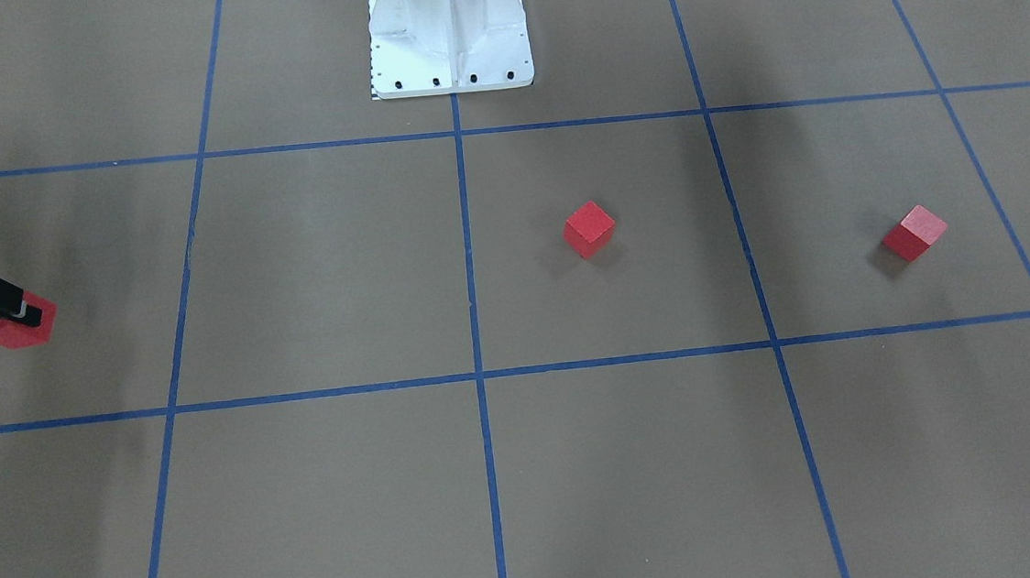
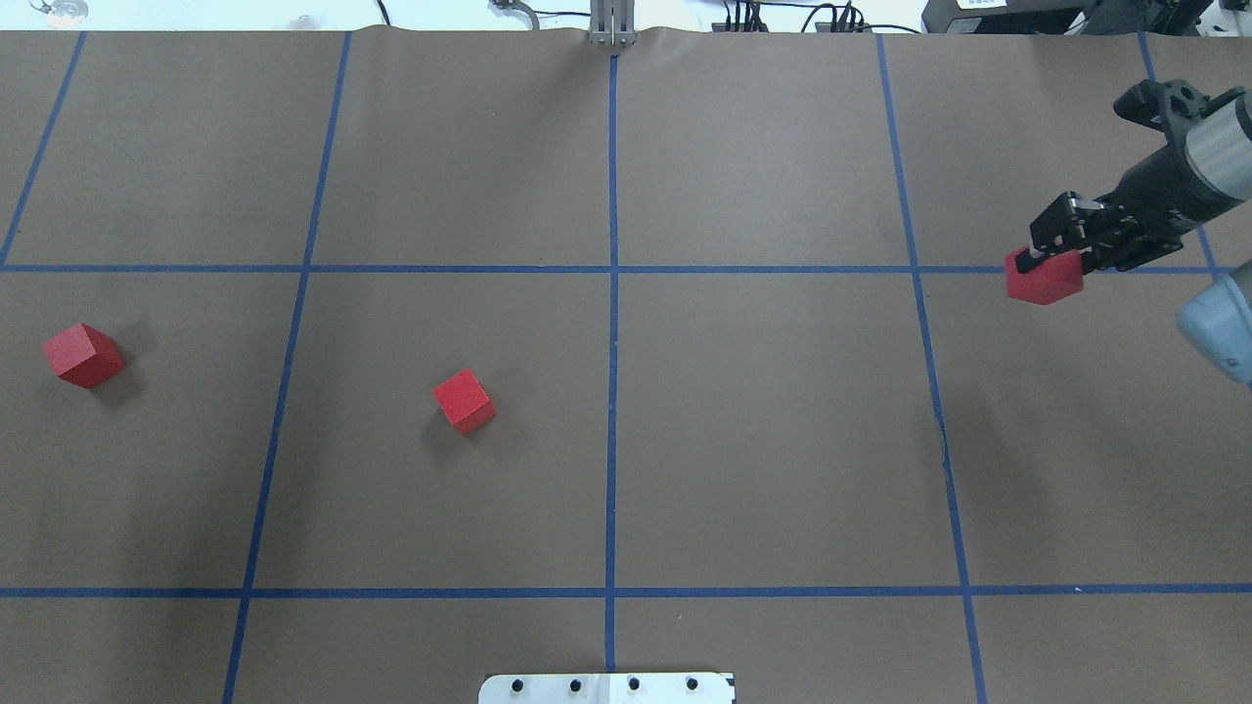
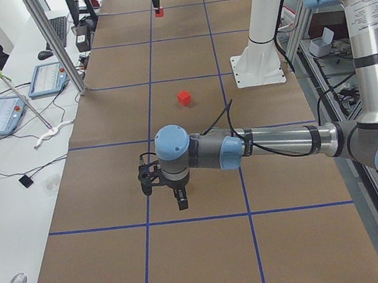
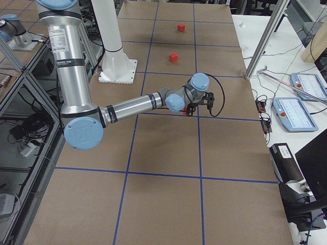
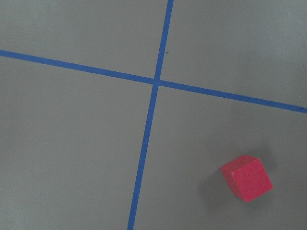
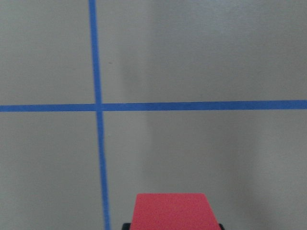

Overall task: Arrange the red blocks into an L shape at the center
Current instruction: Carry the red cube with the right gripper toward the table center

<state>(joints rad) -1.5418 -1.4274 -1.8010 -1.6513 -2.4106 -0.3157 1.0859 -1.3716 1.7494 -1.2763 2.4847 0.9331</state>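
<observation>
Right claw (image 2: 1051, 262) is clamped on one red block (image 2: 1045, 284) well to the robot's right of the middle blue line (image 2: 612, 440), so it's gotta go left, second block (image 2: 464, 401) sitting a bit past that line and third block (image 2: 83, 355) farther out.

Your brown, blue-taped table (image 2: 782, 440) bears the white base plate (image 2: 606, 695) and two red blocks: inner block (image 2: 464, 401), outer block (image 2: 83, 355) further left.
</observation>
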